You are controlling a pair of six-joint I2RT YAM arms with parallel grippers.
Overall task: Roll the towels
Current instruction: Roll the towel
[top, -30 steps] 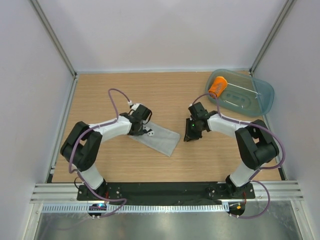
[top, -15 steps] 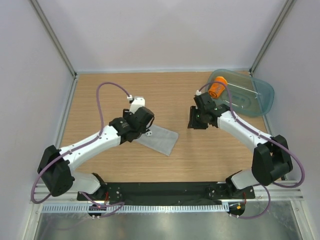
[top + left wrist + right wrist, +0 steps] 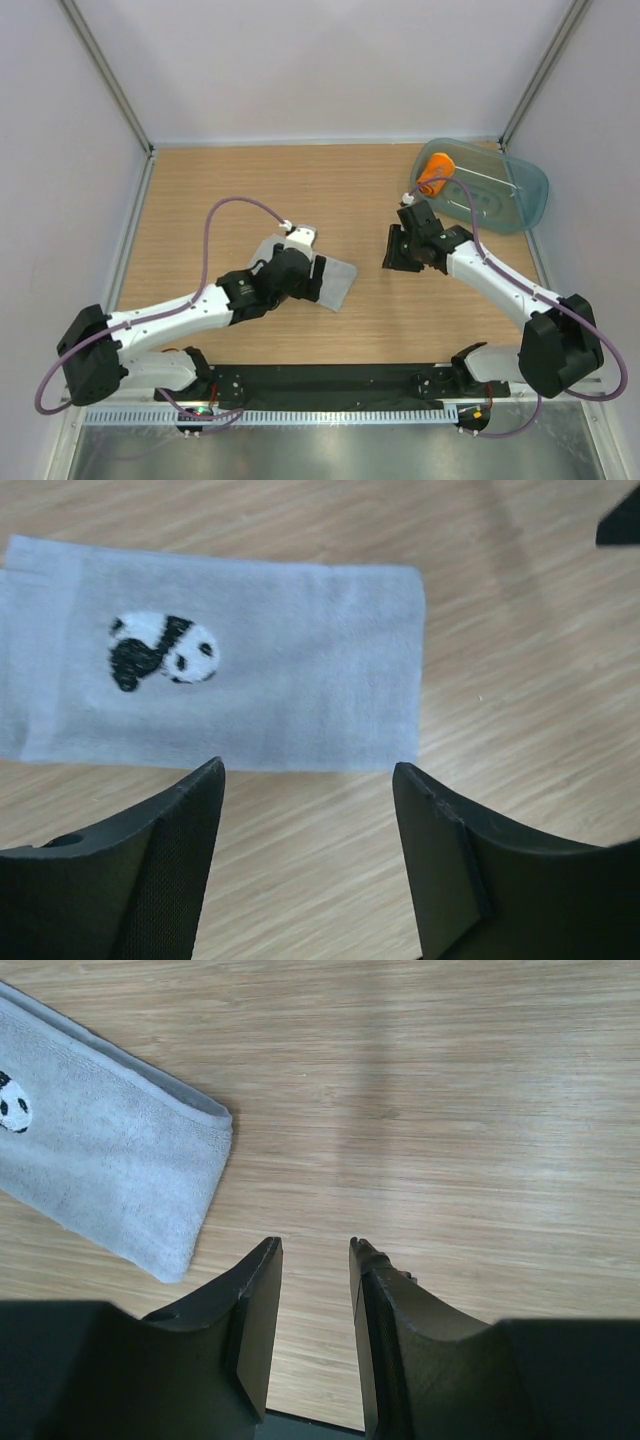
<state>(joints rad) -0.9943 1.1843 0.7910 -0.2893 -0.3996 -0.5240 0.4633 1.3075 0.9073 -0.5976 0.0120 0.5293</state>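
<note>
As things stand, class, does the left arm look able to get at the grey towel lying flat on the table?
Probably yes: the left gripper hangs open just above the grey towel, at its near edge, with nothing between them.

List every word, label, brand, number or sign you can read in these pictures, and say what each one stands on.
No readable text anywhere.
The grey towel carries only an embroidered panda, a picture with no letters.
The rolled orange towel and the plastic tub show no lettering from the top view.
</note>
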